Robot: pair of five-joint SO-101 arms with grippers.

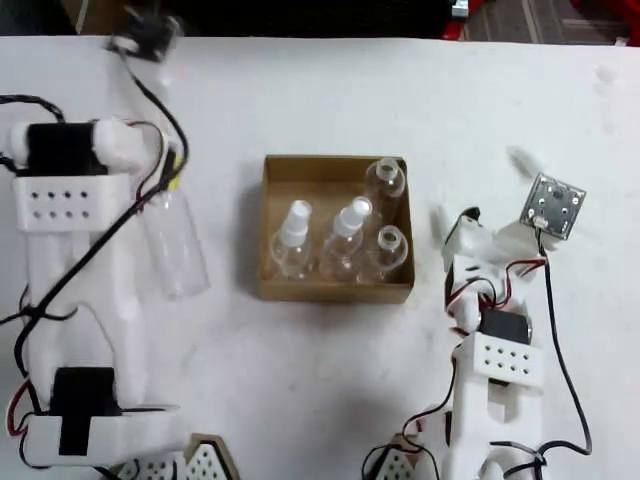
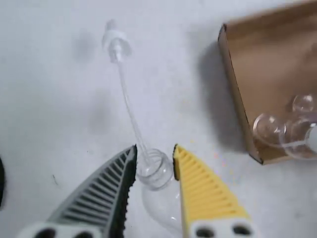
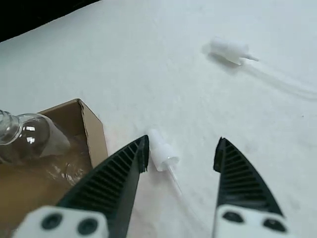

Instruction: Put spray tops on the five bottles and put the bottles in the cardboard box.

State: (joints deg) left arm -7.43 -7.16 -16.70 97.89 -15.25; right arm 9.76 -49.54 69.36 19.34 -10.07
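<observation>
A clear bottle lies on the table left of the cardboard box. My left gripper is shut on its open neck. A spray top lies ahead of the bottle, and its thin tube reaches to the bottle's mouth. The box holds two bottles with spray tops and two open bottles. My right gripper is open just right of the box, low over the table. A loose spray top lies between its fingers. Another spray top lies farther off.
The box wall stands close beside my right gripper. Cables trail over the left arm. A silver square plate sits by the right arm. The table's far edge meets a dark floor.
</observation>
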